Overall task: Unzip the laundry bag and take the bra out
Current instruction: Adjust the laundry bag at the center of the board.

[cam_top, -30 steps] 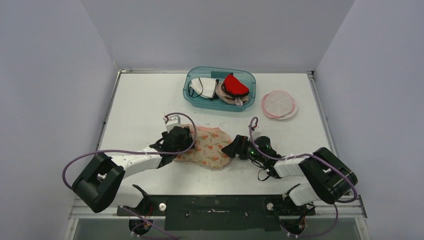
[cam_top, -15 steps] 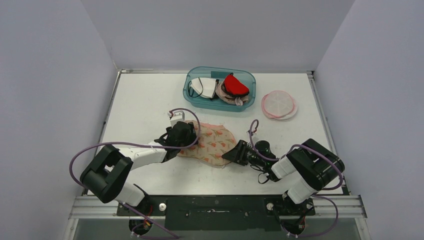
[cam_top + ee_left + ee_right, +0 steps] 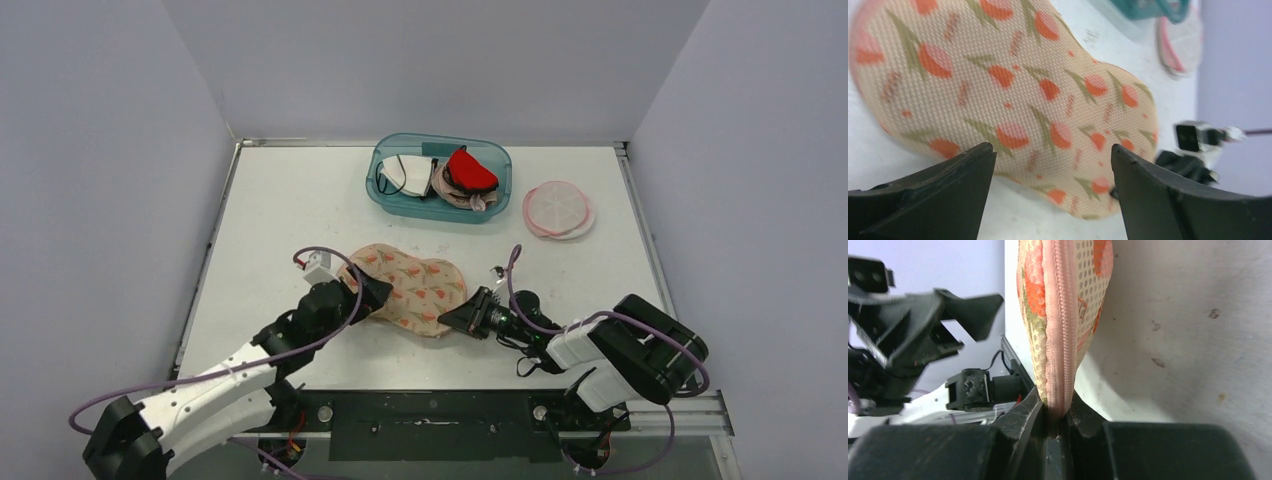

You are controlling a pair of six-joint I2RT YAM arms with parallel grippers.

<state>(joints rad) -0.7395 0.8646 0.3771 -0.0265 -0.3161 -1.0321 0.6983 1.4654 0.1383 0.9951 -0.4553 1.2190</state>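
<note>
Garments point(image 3: 468, 170) in bin point(image 3: 430, 212) near laundry bag point(image 3: 415, 287)

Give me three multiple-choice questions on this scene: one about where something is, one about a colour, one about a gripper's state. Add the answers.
1. Where is the bin relative to the bag?
A. Farther back on the table
B. In front of it, at the near edge
C. Under it

2. What colour is the bin?
A. Yellow
B. Teal
C. Black

3. What is the right gripper doing?
A. Open above the bin
B. Out of view
C. Shut on the bag's zipper edge

Answers:
1 A: the top view shows the bin beyond the bag.
2 B: its walls are see-through teal.
3 C: the right wrist view shows it pinching the pink zipper seam.
</note>
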